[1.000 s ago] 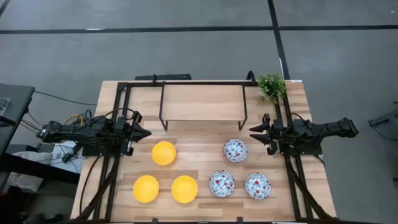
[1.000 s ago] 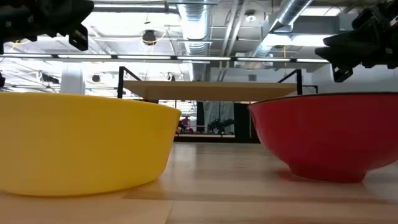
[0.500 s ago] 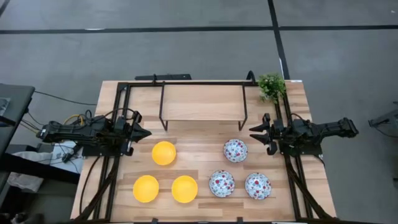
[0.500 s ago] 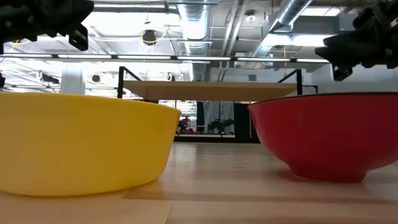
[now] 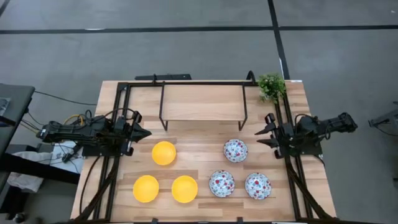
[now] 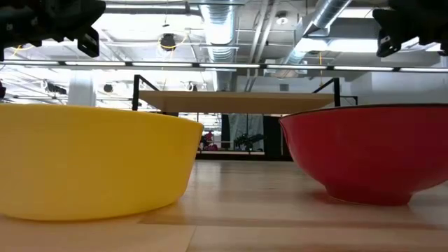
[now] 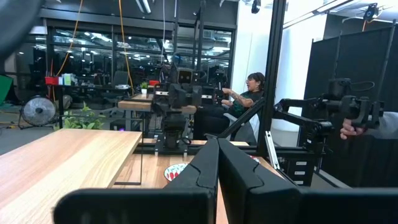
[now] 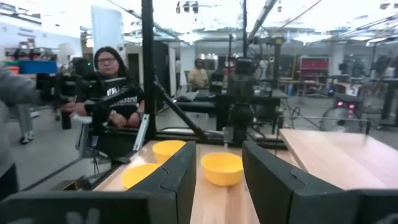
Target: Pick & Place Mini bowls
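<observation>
Three plain yellow mini bowls (image 5: 163,153) (image 5: 146,188) (image 5: 185,189) stand on their bases on the table's left half. Three speckled red-outside bowls (image 5: 236,150) (image 5: 222,183) (image 5: 258,186) stand on its right half. My left gripper (image 5: 148,132) hovers shut, left of the far yellow bowl, touching nothing. My right gripper (image 5: 260,132) hovers open above the table, right of the far speckled bowl. The low view shows one yellow bowl (image 6: 91,161) and one red bowl (image 6: 371,154) close up. The right wrist view looks across at the yellow bowls (image 8: 222,168).
A raised wooden shelf on a black frame (image 5: 202,102) stands at the table's far middle. A small green plant (image 5: 272,85) sits at the far right corner. Black rails (image 5: 118,124) run along both sides. People sit in the room beyond the table (image 8: 112,81).
My right gripper has risen and drawn back a little toward the table's right edge, its arm turning slightly. The left arm and all the bowls have stayed where they were.
</observation>
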